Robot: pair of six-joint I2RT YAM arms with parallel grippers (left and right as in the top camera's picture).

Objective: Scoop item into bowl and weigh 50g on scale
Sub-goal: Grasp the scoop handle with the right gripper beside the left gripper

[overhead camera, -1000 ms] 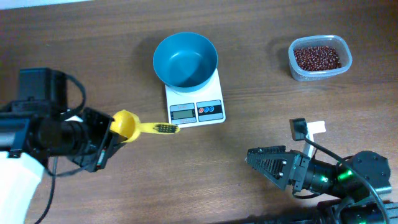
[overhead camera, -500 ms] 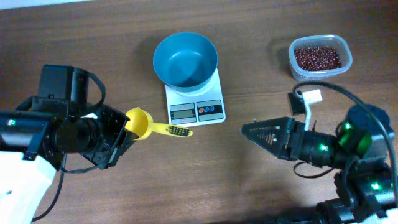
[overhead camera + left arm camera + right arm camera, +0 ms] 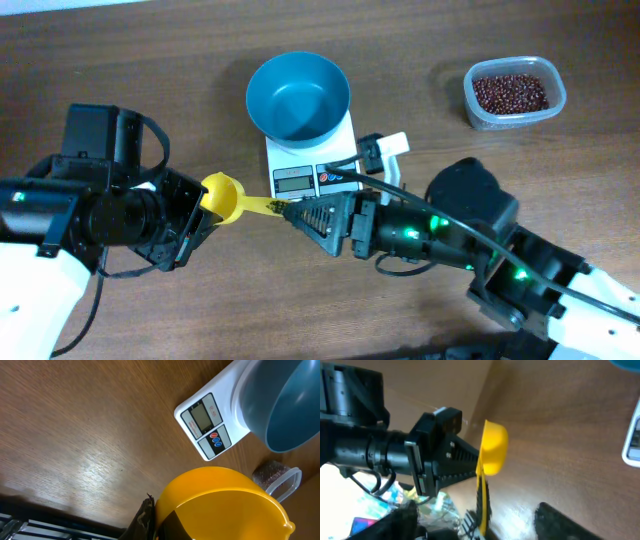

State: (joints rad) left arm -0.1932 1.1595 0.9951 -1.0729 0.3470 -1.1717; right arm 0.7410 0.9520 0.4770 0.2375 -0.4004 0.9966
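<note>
The beans (image 3: 510,92) lie as a loose, dark red-brown heap in the clear tub (image 3: 515,122) at the far right of the table (image 3: 180,80), well apart from everything else. None are in the teal bowl (image 3: 298,98), which sits empty on the white scale (image 3: 295,181) at the middle. What we need to reach them is the yellow scoop (image 3: 222,197). It is held just in front of the scale, with its cup toward the left arm and its handle running out rightward, so its long axis points almost straight at the right gripper (image 3: 295,212). The left gripper (image 3: 196,213) pinches the cup's rim, fingers pressed tight on it. The right gripper's tip is at the handle's far end. From its wrist view the fingers stand spread on either side of the handle, not touching it as far as we can tell. We judge this a handover, since the right arm is the nearer one to the tub. The closing has to land on that thin handle, whose dark-patterned end lies between the fingers.
</note>
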